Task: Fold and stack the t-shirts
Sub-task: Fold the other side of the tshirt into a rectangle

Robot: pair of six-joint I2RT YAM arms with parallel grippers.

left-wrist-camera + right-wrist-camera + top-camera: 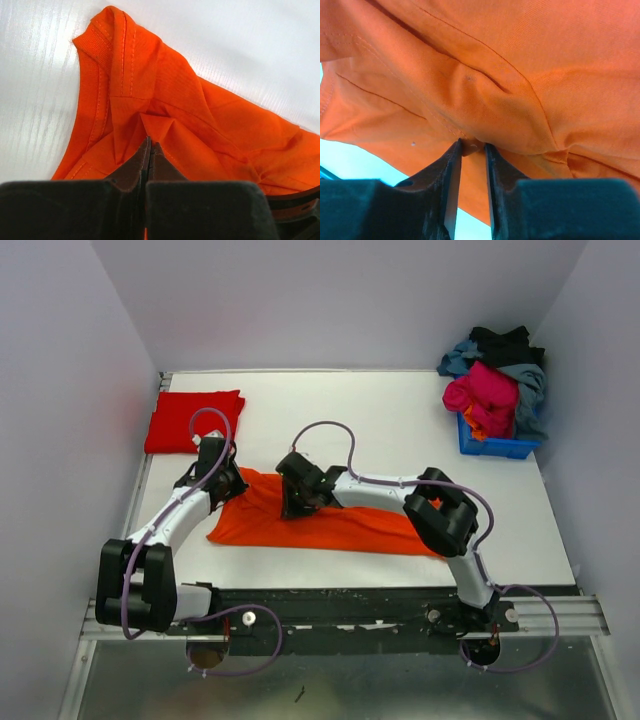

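A bright orange t-shirt [330, 528] lies crumpled across the middle of the white table [400, 420]. My left gripper [232, 488] is at its left end, shut on a fold of the cloth just below the collar [100, 35], as the left wrist view [151, 144] shows. My right gripper [293, 508] is in from the shirt's edges, left of its middle. Its jaws are nearly together and pinch a small fold of orange cloth [520, 65] at the tips [472, 145]. A red t-shirt [193, 420] lies folded at the back left.
A blue bin [495, 447] at the back right holds a heap of shirts: pink [482, 395], grey-blue [530, 385] and black [505, 340]. Grey walls close in the table on three sides.
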